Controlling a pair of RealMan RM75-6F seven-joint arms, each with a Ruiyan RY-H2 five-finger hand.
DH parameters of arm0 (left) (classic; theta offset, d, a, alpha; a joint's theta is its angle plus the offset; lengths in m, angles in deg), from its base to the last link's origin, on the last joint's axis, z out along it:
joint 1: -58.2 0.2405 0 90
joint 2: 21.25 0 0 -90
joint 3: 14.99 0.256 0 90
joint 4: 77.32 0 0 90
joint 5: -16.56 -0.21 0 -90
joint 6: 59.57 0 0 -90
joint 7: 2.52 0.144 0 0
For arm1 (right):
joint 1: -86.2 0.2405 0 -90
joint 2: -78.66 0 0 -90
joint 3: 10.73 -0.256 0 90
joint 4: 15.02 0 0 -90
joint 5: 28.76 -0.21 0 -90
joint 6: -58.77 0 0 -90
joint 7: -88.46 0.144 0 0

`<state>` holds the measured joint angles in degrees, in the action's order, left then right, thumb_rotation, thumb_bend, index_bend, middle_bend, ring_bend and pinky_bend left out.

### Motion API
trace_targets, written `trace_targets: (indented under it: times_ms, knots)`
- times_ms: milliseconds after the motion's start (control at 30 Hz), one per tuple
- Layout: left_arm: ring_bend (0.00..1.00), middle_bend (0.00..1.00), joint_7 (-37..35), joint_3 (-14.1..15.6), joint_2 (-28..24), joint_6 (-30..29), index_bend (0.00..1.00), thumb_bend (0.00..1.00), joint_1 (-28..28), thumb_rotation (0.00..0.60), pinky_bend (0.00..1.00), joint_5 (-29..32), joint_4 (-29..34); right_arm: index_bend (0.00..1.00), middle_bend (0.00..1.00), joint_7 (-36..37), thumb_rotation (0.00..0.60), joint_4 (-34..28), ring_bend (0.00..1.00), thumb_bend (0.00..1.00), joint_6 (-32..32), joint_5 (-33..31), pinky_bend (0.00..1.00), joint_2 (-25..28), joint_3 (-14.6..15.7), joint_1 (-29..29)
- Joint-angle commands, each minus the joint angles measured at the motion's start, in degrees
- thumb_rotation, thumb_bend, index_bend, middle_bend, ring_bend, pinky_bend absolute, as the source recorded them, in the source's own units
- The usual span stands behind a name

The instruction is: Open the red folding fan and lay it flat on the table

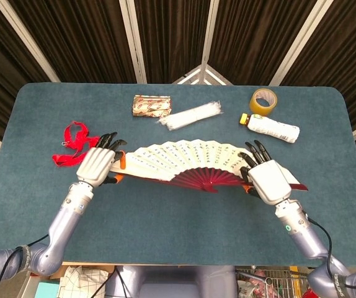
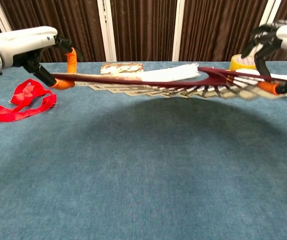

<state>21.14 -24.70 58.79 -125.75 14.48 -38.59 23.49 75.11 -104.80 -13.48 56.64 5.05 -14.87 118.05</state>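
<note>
The folding fan (image 1: 184,160) is spread wide open, with cream pleated paper and dark red ribs meeting at a pivot (image 1: 214,187). It hangs level a little above the blue table (image 1: 178,217). My left hand (image 1: 97,166) pinches the fan's left outer rib with orange-tipped fingers (image 2: 63,82). My right hand (image 1: 268,180) grips the right outer rib. In the chest view the fan (image 2: 168,84) shows almost edge-on between the left hand (image 2: 31,45) and the right hand (image 2: 283,47), casting a broad shadow below.
A red ribbon (image 1: 71,143) lies left of the fan, also in the chest view as the ribbon (image 2: 21,99). Behind the fan lie a patterned packet (image 1: 151,105), a white wrapped bundle (image 1: 193,115), a tape roll (image 1: 263,101) and a white bottle (image 1: 271,128).
</note>
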Motion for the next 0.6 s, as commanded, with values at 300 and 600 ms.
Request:
trace_targets:
  times_ms: [300,600]
  knots:
    - [0.00,0.18,-0.79,2.10,-3.06,0.43,0.71,0.47,2.36,0.600,0.04,-2.54,2.55,0.17,0.09,-2.43,0.600,-3.91,0.00,0.43,4.00,0.16,0.00,2.50,2.78,-1.01]
    - [0.00,0.01,-2.19,2.80,-6.04,2.06,0.40,0.26,3.88,0.600,0.01,-2.30,4.99,0.00,0.00,-13.36,0.600,-9.48,0.00,0.15,8.37,-3.19,0.00,4.82,4.55,-1.53]
